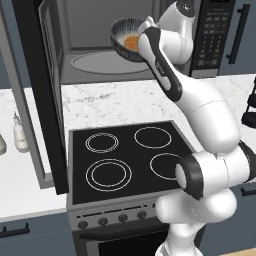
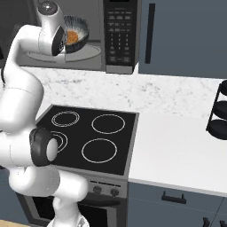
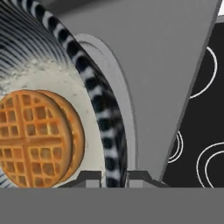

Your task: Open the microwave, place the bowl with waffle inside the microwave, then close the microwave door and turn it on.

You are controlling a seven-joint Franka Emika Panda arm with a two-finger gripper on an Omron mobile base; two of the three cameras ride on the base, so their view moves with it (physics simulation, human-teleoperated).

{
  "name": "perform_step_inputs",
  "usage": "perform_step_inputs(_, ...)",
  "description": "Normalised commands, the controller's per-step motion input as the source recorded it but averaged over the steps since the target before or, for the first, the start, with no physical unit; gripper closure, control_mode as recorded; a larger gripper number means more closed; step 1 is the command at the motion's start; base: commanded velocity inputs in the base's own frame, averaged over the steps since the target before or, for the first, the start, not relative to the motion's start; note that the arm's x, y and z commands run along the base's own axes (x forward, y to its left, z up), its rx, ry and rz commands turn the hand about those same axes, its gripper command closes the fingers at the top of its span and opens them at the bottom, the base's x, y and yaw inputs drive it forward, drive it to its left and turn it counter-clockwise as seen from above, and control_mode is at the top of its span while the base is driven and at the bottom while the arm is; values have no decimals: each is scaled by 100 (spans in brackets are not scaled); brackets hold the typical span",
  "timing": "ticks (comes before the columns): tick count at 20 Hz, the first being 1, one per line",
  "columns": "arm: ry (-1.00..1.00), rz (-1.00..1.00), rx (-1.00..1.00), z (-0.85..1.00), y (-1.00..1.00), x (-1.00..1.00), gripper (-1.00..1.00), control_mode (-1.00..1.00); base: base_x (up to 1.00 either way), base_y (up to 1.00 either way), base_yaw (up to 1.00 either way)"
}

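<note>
the white arm rises from its base, bends at a dark-jointed elbow low down, then reaches up and forward with the forearm slanting steeply to a raised wrist. the pincer (image 3: 106, 177) sits at the top of that reach, its two small dark fingertips (image 3: 89, 178) closed tight on the rim of the bowl (image 1: 123, 31), one tip inside the rim and one outside. the hand is rolled so that the bowl it grips hangs tilted, clear of any surface.
</note>
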Motion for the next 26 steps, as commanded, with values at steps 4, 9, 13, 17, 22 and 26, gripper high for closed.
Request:
perform_step_inputs(4, 0, 0, 0, -44, 37, 43, 100, -100, 0, 0, 0)
perform_step_inputs(9, 0, 0, 0, -26, 33, 46, 100, -100, 0, 0, 0)
perform_step_inputs(13, 0, 0, 0, -2, 22, 60, 100, -100, 0, 0, 0)
perform_step_inputs(17, 5, 0, 0, 0, 11, 18, 100, -100, 0, 0, 0)
perform_step_inputs(22, 0, 0, 0, 0, 0, 0, 100, -100, 0, 0, 0)
perform_step_inputs(26, 0, 0, 0, 0, 0, 0, -100, -100, 0, 0, 0)
